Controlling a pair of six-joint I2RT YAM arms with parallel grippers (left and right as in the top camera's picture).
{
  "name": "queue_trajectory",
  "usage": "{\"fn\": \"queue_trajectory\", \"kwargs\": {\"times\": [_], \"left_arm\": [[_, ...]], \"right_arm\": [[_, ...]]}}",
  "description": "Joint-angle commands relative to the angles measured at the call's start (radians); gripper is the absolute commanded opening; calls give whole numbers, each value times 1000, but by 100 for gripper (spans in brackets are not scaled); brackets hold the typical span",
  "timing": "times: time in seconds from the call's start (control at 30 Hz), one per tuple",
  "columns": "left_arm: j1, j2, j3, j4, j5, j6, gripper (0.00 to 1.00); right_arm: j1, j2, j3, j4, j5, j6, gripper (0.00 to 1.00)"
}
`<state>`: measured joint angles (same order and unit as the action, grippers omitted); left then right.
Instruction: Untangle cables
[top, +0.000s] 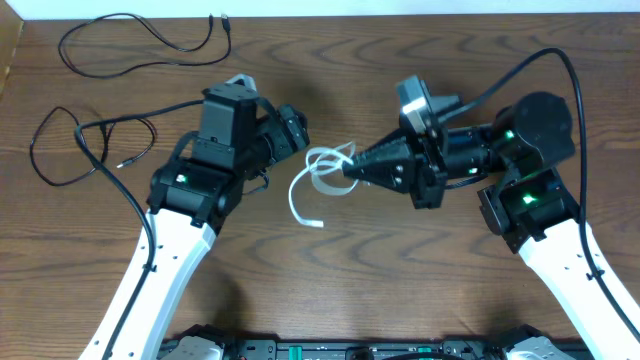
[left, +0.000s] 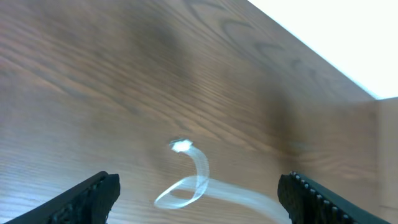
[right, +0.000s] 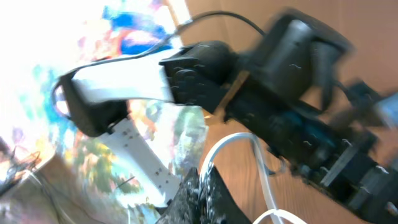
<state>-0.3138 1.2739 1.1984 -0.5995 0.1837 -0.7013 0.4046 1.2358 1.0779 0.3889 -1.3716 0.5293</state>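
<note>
Your wooden table (top: 400, 40) fills the overhead view. The left arm (top: 170, 260) and the right arm (top: 570, 270) both reach in toward its middle.

Your left gripper (left: 199, 196) hangs above the wood with its jaws spread wide and nothing between them. In its own camera the two dark fingers (left: 93, 193) sit out at the bottom corners.

Your right gripper (top: 347, 170) comes in from the other side with its jaws pressed together. They look pinched on the white cable (top: 300, 195), right at one of its loops. The right wrist view is blurry, but the cord appears to arc up and away from the closed tips there.

That white cable hangs between your two grippers. It curls in small loops at the right tip, then trails down toward you to a loose end in the air. From the left wrist, one loop and its bright plug hang above the table in the gap between the open fingers, without touching either.

The two black cables are well off to your left. One black cable (top: 190, 51) snakes along the far edge, and the other black cable (top: 33, 150) loops beside the left arm. Both lie apart from the white one.
</note>
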Motion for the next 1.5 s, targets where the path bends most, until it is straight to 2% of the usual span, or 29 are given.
{"fn": "queue_trajectory", "kwargs": {"times": [0.0, 0.13, 0.3, 0.47, 0.57, 0.63, 0.8, 0.9, 1.03, 1.1, 1.27, 1.3, 1.33, 1.37, 1.4, 1.47], "left_arm": [[4, 6, -1, 18, 190, -65, 87], [6, 6, -1, 21, 402, -174, 87], [6, 6, -1, 21, 592, -192, 87], [16, 6, -1, 21, 591, -180, 87], [50, 6, -1, 16, 592, 73, 87], [50, 6, -1, 9, 594, 200, 87], [35, 6, -1, 8, 639, 352, 87], [34, 6, -1, 5, 640, 378, 87], [34, 6, -1, -24, 647, 308, 86], [34, 6, -1, -43, 644, 362, 86], [34, 6, -1, -84, 520, 383, 86], [34, 6, -1, -127, 453, 383, 86], [34, 6, -1, -162, 405, 383, 86], [34, 6, -1, -196, 364, 383, 86], [34, 8, -1, -240, 323, 382, 86], [34, 20, -1, -305, 312, 383, 86]], "right_arm": [[24, -7, 5, 81, -138, 16, 1], [51, -7, 5, 215, -173, 28, 1], [17, -7, 5, 225, -182, 27, 1], [-47, -7, 5, 225, -188, 27, 1], [-106, -7, 5, 222, -179, 43, 1], [-124, -7, 5, 221, -161, 60, 1], [-124, -7, 5, 222, -127, 61, 1], [-124, -7, 5, 222, -98, 61, 1], [-124, -7, 5, 222, -93, 61, 1], [-124, -7, 5, 222, -93, 61, 1], [-125, -7, 5, 177, -92, 61, 1], [-134, -5, 5, 123, -83, 61, 6], [-144, -5, 5, 78, -68, 61, 15], [-164, -5, 5, 3, -32, 60, 30], [-179, -5, 5, -52, -2, 60, 31], [-227, -5, 5, -235, 109, 35, 43]]}}
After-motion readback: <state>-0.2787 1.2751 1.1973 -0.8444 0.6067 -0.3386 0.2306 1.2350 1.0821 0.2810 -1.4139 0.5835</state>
